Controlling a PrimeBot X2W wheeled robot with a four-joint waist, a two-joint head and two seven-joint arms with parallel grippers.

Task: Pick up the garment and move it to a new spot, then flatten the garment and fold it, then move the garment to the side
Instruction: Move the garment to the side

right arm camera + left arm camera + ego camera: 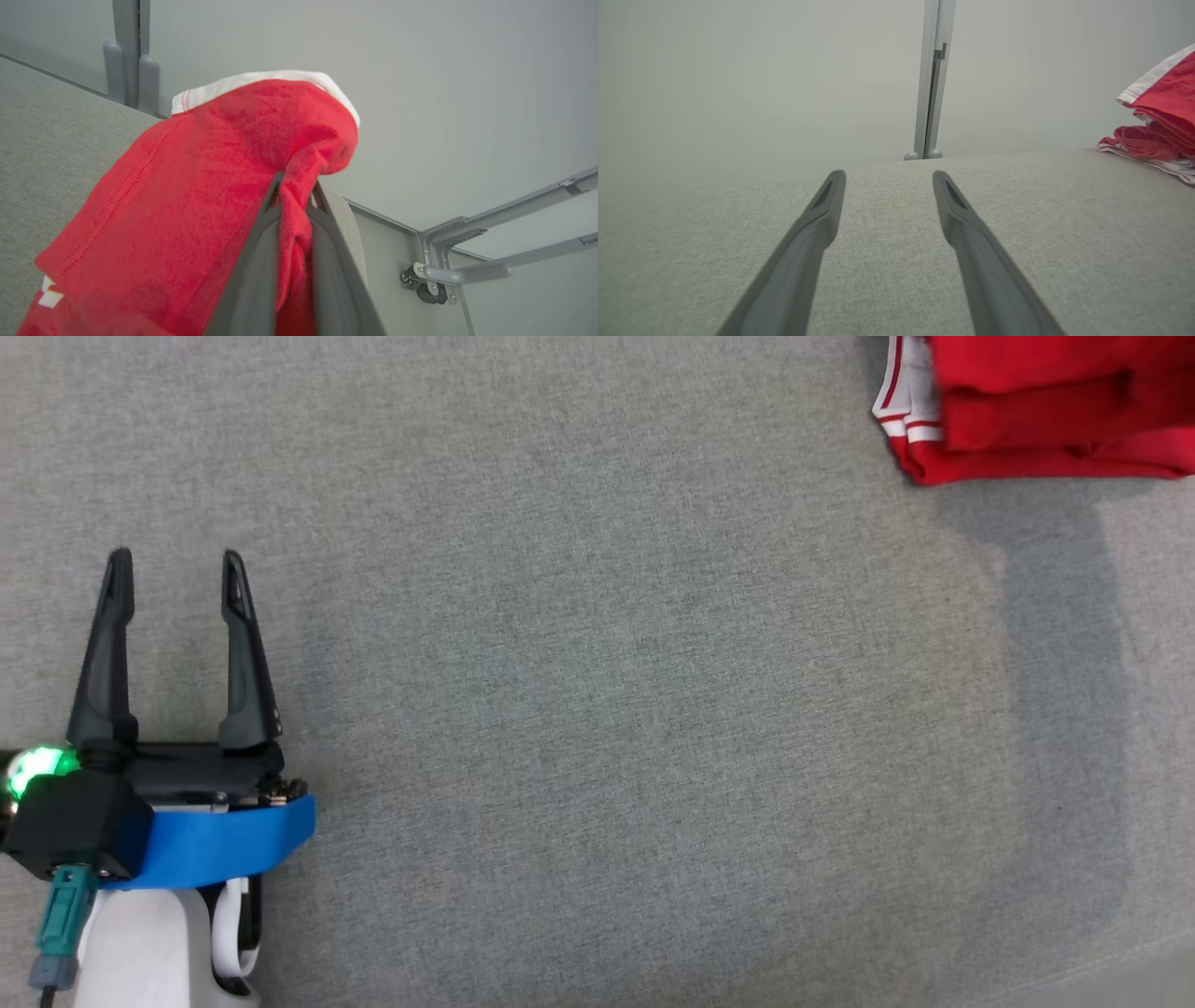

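- At the lower left of the head view, the left gripper (176, 560) hovers over the grey fabric surface (607, 709), its fingers spread wide and empty.
- Well apart from it, at the upper right, lies the garment (1046, 411): red with white striped trim, stacked in even layers, so it looks folded.
- The right gripper (297, 186) pinches a bunch of its red cloth, raising one edge.
- This looks like the last step, moving it aside. Next it needs setting down flat and a release that leaves the folds intact.
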